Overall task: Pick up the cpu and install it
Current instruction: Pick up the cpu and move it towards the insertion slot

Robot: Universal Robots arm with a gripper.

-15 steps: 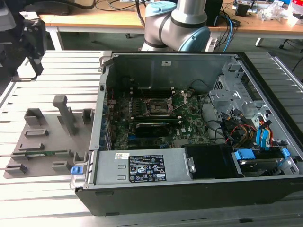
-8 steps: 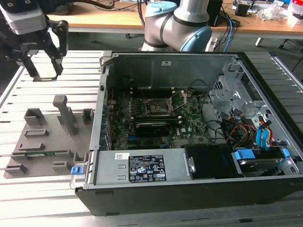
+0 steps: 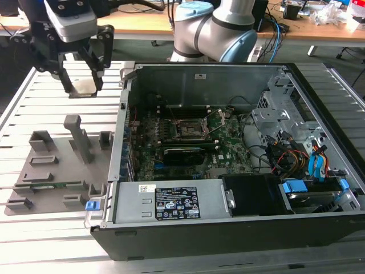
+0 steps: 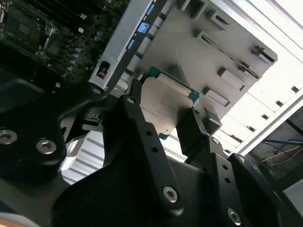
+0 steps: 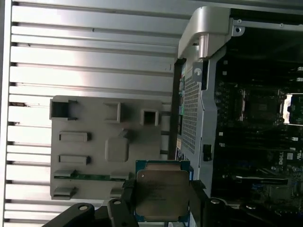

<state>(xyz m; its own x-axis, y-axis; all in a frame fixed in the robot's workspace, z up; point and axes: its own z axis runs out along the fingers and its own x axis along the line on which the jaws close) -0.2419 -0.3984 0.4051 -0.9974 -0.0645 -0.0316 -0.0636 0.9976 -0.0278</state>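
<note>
Broadly, the picking-up looks done and the installing does not. At the upper left of the exterior view the gripper [image 3: 84,80] hangs above the slatted table [image 3: 17,114], well apart from the computer case [image 3: 122,108]. In both wrist views its two dark fingers [image 5: 127,198] are closed narrowly on opposite edges of the cpu [image 5: 162,191], which sits flat between them with its pale metal top facing the camera and a thin green-blue rim showing round it. The chip is therefore in the air, clear of everything beneath it. Below it, at the lower left of the exterior view, lies the grey holder tray [image 3: 63,171] with its raised blocks and a small blue clip [image 3: 91,204] at its near corner. Further towards the middle, inside the open case, the dark square socket [image 3: 188,130] on the motherboard [image 3: 228,140] appears unoccupied, so I judge that carrying the chip across and seating it are what is left. As for writing, the top of the cpu carries faint print too small to make out, and a black sticker [image 3: 174,202] with dense white print and small symbols sits on the metal cover at the lower middle. At the right, drive bays hold blue tabs [image 3: 296,187] and coloured cables.
</note>
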